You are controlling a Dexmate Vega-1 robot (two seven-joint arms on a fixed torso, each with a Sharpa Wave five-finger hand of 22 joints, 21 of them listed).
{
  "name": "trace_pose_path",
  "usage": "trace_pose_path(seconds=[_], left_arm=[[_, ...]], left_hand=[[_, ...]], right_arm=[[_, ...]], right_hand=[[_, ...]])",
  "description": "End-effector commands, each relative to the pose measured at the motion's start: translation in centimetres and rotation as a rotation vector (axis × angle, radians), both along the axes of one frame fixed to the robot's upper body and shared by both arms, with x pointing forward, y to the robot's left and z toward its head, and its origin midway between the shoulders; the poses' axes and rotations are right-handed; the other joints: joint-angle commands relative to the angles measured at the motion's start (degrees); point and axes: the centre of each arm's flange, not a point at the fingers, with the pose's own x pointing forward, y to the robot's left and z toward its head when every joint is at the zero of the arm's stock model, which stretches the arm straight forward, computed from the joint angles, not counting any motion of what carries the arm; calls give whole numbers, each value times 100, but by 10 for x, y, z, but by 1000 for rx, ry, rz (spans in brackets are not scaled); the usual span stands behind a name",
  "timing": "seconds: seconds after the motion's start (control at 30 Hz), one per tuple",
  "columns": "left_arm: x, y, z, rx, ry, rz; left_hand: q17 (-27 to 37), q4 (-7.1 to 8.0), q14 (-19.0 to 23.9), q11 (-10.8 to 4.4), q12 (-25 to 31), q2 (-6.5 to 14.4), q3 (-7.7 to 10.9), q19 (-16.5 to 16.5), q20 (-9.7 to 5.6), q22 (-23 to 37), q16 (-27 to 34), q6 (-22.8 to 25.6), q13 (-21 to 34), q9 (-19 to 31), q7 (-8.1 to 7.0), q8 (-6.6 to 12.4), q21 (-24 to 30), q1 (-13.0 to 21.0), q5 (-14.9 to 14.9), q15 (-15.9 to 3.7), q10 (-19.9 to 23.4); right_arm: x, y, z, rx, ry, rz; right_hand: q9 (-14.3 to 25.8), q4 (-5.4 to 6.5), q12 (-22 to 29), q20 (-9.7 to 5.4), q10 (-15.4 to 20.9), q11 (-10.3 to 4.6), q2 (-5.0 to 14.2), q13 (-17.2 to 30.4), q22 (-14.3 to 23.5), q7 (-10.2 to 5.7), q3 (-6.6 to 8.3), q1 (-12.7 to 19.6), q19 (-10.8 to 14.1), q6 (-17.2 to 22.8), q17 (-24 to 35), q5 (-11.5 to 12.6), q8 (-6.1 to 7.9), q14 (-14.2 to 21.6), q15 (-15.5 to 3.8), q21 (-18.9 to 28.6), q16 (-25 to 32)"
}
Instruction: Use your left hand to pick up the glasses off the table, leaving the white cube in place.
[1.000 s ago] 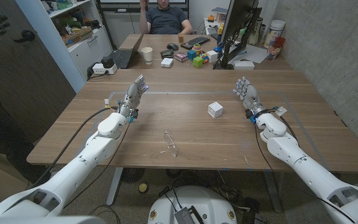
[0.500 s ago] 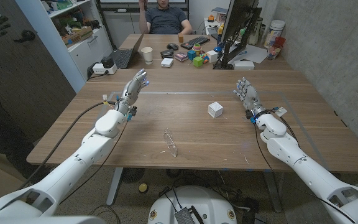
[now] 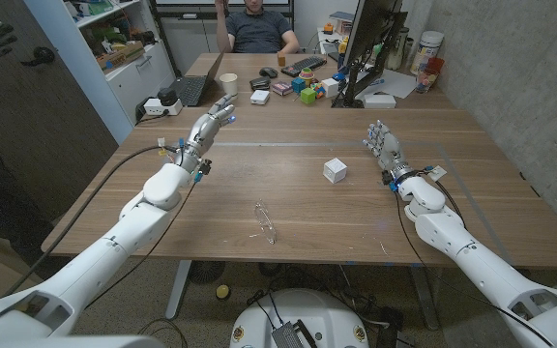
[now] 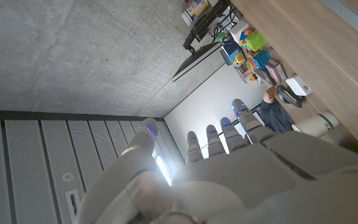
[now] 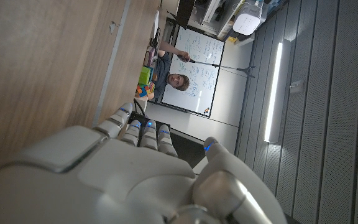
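The clear-framed glasses (image 3: 266, 222) lie on the wooden table (image 3: 298, 198) near its front edge, at the middle. A white cube (image 3: 335, 170) sits right of centre, farther back. My left hand (image 3: 207, 130) is raised over the table's left part, fingers stretched out and apart, holding nothing, well behind and left of the glasses. In the left wrist view the left hand (image 4: 229, 162) has its fingers straight. My right hand (image 3: 384, 147) stands open to the right of the cube, apart from it; the right wrist view shows the right hand (image 5: 117, 168) with straight fingers.
At the far end of the table sit a laptop (image 3: 193, 89), a paper cup (image 3: 229, 85), coloured blocks (image 3: 307, 92) and a monitor (image 3: 370, 43). A person (image 3: 259, 24) sits behind it. A pale grey tape line (image 3: 288, 145) runs across the table.
My left arm has lifted and reached farther back, away from the glasses. The right hand, the glasses and the cube have not moved.
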Motion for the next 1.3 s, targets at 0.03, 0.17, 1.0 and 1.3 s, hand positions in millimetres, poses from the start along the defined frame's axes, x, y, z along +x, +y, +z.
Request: trace_pose_path(seconds=[0.03,0.17,1.0,1.3], left_arm=[[-20,-10,27,147,-107,9],[-27,-16,33,194,-134,3],[-70,-56,57,481,-313,-67],[-83,-73,67,595,-356,-117]], left_hand=[[14,-79,-41,-11,-3,-14,-10,34,24,10,-47,40,32,11,-135,23,-36,92,-3,-16,-10],[15,-95,-29,-28,-4,-34,-28,39,24,10,-50,61,32,11,-177,18,-47,101,-3,-29,3],[23,-232,90,-124,8,-219,-168,223,-37,3,-61,301,32,15,-314,1,-124,261,70,-130,177],[23,-269,87,-101,-6,-270,-193,235,-18,0,-75,346,33,17,-317,-3,-157,340,105,-120,172]], right_arm=[[0,1,1,-6,-1,-10],[0,1,1,-6,-1,-12],[1,2,-4,-1,5,-15],[1,2,-5,2,5,-20]], right_hand=[[27,11,18,-1,25,34,170,11,7,30,20,-8,59,22,21,34,26,3,-7,-22,38],[27,11,21,6,35,40,169,11,7,32,19,-9,61,30,21,34,28,14,-12,-25,41],[28,12,27,6,89,49,158,13,8,50,1,-15,69,73,21,39,31,43,16,-60,39],[28,15,25,-7,96,53,155,13,8,50,-6,-19,47,76,22,40,29,45,26,-78,37]])
